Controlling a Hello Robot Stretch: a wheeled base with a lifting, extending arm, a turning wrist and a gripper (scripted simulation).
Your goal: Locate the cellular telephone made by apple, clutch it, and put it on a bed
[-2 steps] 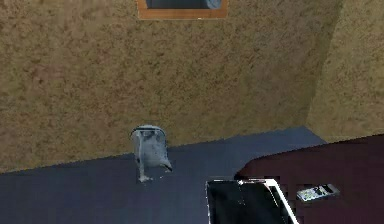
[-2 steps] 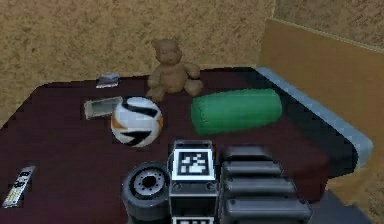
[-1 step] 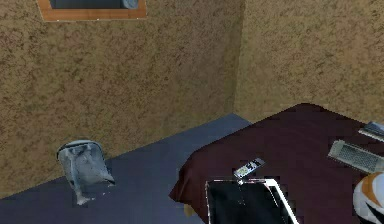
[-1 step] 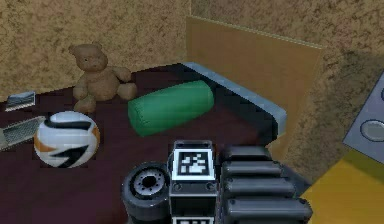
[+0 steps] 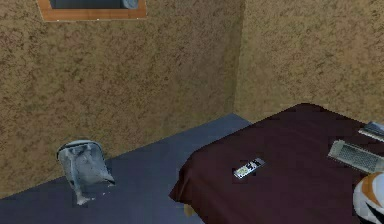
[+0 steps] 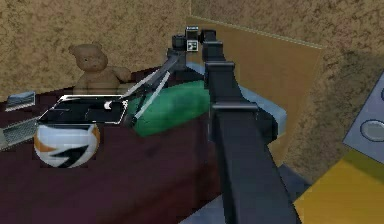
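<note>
Here a dark red bed (image 5: 290,140) sits lower right, speckled walls (image 5: 150,80) behind; the arm side view adds my pincer (image 6: 132,108), whose grip I cannot tell.

Flat black rectangular phone with thin white rim (image 6: 90,108): seen level, broad face up, long side running across arm side view. Placed at fingertips of gripper (image 6: 130,112), above wide bed with dark maroon cover (image 6: 140,175). Whether phone is held clear or rests on cover cannot be told. Bed cover noted smooth and flat; bed corner seen at forward view's right.
</note>
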